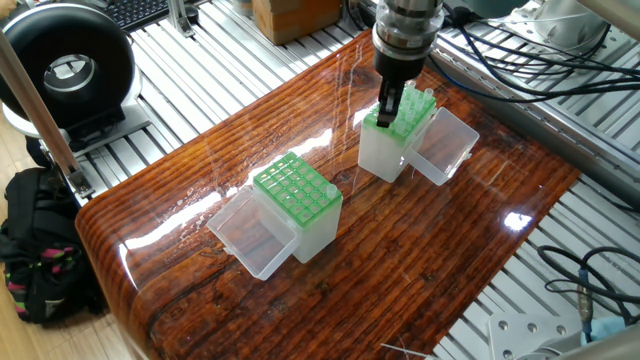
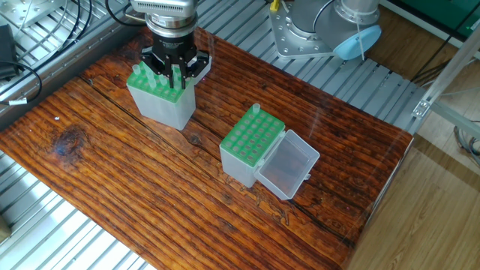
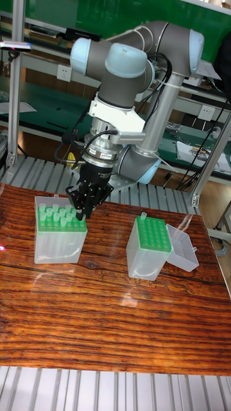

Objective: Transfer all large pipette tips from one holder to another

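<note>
- Large pipette tips (image 3: pixel 54 215) stand upright in the green grid of the source holder (image 2: pixel 160 105), at the far-left end of the table (image 2: pixel 150 195) in the other fixed view; one lone tip (image 2: pixel 256 110) already sits at a corner of the second holder (image 2: pixel 251 150), near the table's middle.
- The tool (image 2: pixel 175 76) is down among the tips at one edge of the source holder, fingers narrow and pointing straight down. Whether they are clamped on a tip I cannot tell: the dark fingers hide the spot in all three views.
- The second holder's green grid looks otherwise empty, so I judge the task barely begun, with a pick in hand.
- Risk: if the grip is off-centre on a cone's rim, the tip may tilt or slip out on the lift; the smooth tapered plastic gives little to hold.
- Risk: the tips stand close together, so the fingers could catch a neighbour and drag it up or knock it askew.
- Risk: a tip jammed in its hole could pull the light holder up with it, or shift it on the glossy table.
- Risk: each holder's clear lid (image 2: pixel 287 166) hangs open at its side, and a low travel path could clip one.
</note>
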`<state>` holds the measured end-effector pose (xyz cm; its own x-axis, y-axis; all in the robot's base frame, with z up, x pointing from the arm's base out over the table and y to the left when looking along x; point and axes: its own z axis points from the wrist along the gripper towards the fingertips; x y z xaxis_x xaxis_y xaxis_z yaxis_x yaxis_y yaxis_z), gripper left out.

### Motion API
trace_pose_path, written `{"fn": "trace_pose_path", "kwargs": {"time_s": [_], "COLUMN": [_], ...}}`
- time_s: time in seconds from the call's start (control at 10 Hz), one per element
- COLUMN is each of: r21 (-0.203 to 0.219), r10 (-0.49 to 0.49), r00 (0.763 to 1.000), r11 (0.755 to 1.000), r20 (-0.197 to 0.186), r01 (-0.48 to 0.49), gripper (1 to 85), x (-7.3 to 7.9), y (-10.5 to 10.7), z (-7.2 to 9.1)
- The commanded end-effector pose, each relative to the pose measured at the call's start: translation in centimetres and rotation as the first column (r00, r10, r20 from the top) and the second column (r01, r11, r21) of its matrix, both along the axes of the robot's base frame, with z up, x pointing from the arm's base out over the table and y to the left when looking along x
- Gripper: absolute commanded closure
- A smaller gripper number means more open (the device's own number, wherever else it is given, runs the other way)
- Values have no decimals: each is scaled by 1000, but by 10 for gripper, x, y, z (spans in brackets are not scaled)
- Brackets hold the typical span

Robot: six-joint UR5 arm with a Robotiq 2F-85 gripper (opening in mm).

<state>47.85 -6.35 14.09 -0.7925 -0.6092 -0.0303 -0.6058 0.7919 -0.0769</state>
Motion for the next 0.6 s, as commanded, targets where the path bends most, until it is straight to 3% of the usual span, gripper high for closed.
{"fn": "trace_pose_path", "kwargs": {"time_s": [0.0,0.5], "r21": [8,2], "r10": [-6,-9], "r00": [1000,1000], "r11": [1000,1000], "r20": [2,-5], "r01": [5,9], "gripper": [587,587], "x": [3,2], "y": [3,3], "z": [2,2]}}
